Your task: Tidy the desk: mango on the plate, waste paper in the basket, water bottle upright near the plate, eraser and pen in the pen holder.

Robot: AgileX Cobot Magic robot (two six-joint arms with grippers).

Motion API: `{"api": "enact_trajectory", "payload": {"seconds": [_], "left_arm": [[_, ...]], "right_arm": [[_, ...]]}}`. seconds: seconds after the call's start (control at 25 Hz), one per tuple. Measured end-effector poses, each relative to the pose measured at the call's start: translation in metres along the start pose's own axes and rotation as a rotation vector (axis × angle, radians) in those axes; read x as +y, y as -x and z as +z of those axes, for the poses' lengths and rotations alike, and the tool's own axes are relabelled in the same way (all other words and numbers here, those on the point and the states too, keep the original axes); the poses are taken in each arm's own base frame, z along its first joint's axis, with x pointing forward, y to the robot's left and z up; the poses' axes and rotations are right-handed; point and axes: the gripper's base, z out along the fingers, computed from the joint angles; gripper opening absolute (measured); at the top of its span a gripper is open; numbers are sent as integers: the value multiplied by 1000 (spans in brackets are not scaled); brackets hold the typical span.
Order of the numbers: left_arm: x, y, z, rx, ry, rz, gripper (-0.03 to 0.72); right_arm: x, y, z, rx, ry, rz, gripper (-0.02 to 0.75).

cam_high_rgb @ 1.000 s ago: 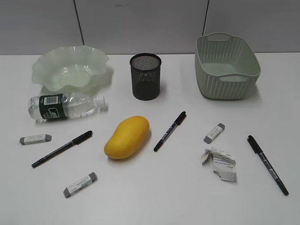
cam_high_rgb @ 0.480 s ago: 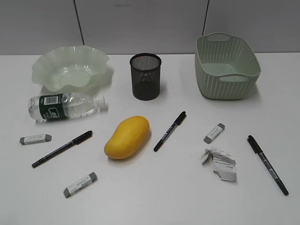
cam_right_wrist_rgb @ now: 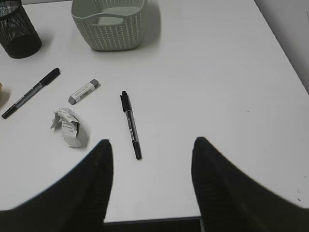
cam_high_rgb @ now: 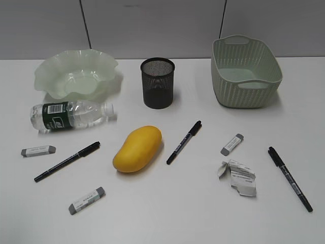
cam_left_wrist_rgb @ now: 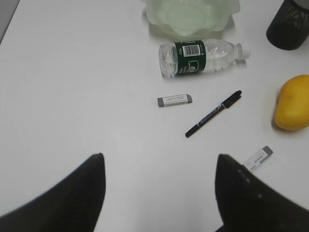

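Presently on the desk [cam_high_rgb: 162, 213], catalogued left to right:

Plate [cam_high_rgb: 76, 76], pale green with ruffled rim, at the far left; nothing in it.
Water bottle [cam_high_rgb: 68, 115], clear with dark green label and white cap, lying on its side just in front of the plate, cap pointing right.
Left eraser [cam_high_rgb: 38, 151], white with grey ends, below the bottle.
Left pen [cam_high_rgb: 67, 161], black, slanted, just right of that eraser.
Front eraser [cam_high_rgb: 87, 200], nearest the front edge, below the left pen.
Mango [cam_high_rgb: 137, 148], yellow-orange, lying on the bare desk at centre, well apart from the plate.
Pen holder [cam_high_rgb: 157, 83], black mesh, upright behind the mango; contents cannot be made out.
Middle pen [cam_high_rgb: 184, 142], black, slanted, right of the mango.
Right eraser [cam_high_rgb: 232, 144], between the middle pen and the right pen.
Waste paper [cam_high_rgb: 237, 176], crumpled white scrap with grey print, just below the right eraser, outside the basket.
Basket [cam_high_rgb: 246, 72], sage-green woven-look, far right at the back; appears to hold nothing.
Right pen [cam_high_rgb: 290, 178], black, furthest right.

Left gripper [cam_left_wrist_rgb: 159, 193], seen in the left wrist view: jaws spread wide, nothing between them, above bare desk near the front eraser.
Right gripper [cam_right_wrist_rgb: 152, 181], seen in the right wrist view: jaws apart, holding nothing, above the front edge just beside the right pen
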Motion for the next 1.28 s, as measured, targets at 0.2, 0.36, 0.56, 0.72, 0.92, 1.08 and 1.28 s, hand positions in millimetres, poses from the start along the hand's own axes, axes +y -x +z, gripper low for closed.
{"api": "enact_trajectory", "payload": {"seconds": [0.2, 0.36, 0.56, 0.72, 0.92, 1.08, 1.28], "left_arm": [[-1, 26, 13, 134, 3, -5, 549], [0, 41, 29, 284, 6, -8, 549], [0, 60, 59, 412, 9, -13, 549], [1, 80, 104, 554, -2, 22, 549], [-16, 100, 143, 641, -53, 96, 559], [-51, 111, 170, 684, -124, 196, 607], [-103, 115, 201, 739, -189, 286, 619]], "right_arm": [[0, 0, 0, 0, 0, 0, 424], [0, 0, 0, 0, 0, 0, 424], [0, 0, 0, 0, 0, 0, 424], [0, 0, 0, 0, 0, 0, 424], [0, 0, 0, 0, 0, 0, 424], [0, 0, 0, 0, 0, 0, 424], [0, 0, 0, 0, 0, 0, 424]]}}
